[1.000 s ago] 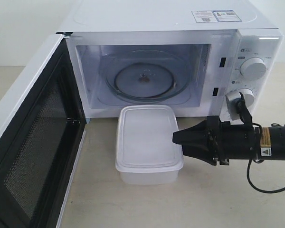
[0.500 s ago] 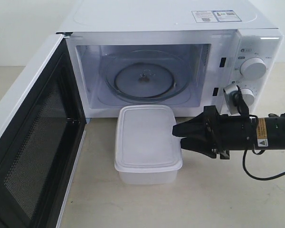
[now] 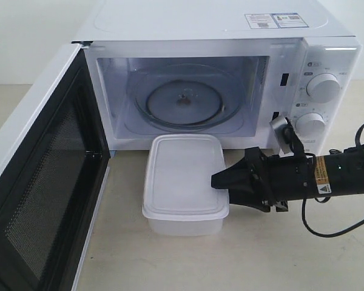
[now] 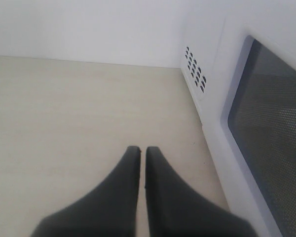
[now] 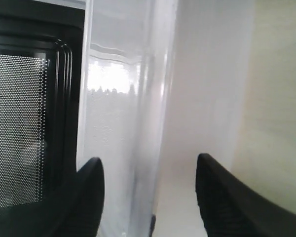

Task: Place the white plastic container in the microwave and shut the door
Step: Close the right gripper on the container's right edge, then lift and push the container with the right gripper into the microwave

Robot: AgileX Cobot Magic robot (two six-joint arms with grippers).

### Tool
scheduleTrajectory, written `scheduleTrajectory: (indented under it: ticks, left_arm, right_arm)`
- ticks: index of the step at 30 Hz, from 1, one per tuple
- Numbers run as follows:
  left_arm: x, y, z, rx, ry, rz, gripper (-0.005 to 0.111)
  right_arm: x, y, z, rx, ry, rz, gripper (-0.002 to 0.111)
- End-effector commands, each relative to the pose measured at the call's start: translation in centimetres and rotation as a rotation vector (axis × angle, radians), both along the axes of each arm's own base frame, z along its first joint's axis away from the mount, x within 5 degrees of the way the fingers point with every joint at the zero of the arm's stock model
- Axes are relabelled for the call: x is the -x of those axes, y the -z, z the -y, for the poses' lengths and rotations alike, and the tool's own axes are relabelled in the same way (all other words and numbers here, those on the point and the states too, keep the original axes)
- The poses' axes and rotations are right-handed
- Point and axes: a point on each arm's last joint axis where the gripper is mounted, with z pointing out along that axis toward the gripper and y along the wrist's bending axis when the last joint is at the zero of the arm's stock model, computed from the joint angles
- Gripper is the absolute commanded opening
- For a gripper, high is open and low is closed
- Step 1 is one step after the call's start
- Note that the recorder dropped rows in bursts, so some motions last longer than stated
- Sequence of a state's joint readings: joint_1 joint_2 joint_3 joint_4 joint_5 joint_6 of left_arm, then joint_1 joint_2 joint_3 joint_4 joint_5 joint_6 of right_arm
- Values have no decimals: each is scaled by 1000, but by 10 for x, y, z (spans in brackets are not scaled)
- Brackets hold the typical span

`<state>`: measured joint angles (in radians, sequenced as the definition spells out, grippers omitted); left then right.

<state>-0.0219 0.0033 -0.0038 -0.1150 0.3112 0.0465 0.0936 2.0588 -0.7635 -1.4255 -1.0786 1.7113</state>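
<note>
Exterior: microwave (image 3: 200,24), open, along the far edge of the tabletop (image 3: 279,254). White plastic container (image 3: 183,182) just before it. Right gripper (image 3: 215,180) at its right rim.
Left wrist: left gripper (image 4: 139,153) closed, empty.
Right wrist: jaws apart, astride the rim.
Risk: a shallow one-sided grip would likely let the box tilt or slip.

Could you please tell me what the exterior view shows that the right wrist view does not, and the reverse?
Only the exterior view shows the microwave cavity with its glass turntable, the two knobs and the top label, plus the whole lid of the white plastic container. Only the right wrist view shows, close up, the right tool with its fingers spread and the container's side wall between them. Both show the container, the right tool and the black mesh inner face of the open door.
</note>
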Motion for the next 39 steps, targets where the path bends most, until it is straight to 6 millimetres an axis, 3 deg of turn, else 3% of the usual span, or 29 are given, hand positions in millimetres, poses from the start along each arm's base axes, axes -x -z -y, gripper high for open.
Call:
scheduleTrajectory:
  ticks: [1, 11, 18, 39]
  left_arm:
    - [0, 1, 0, 6, -3, 4, 4]
    - [0, 1, 0, 6, -3, 4, 4]
    - [0, 1, 0, 6, -3, 4, 4]
    - [0, 1, 0, 6, -3, 4, 4]
  right_arm:
    - [-3, 0, -1, 18, 23, 7, 50]
    - [-4, 1, 0, 19, 40, -22, 46]
    - [-3, 1, 0, 19, 38, -33, 0]
    - [-2, -12, -5, -121, -3, 41, 0]
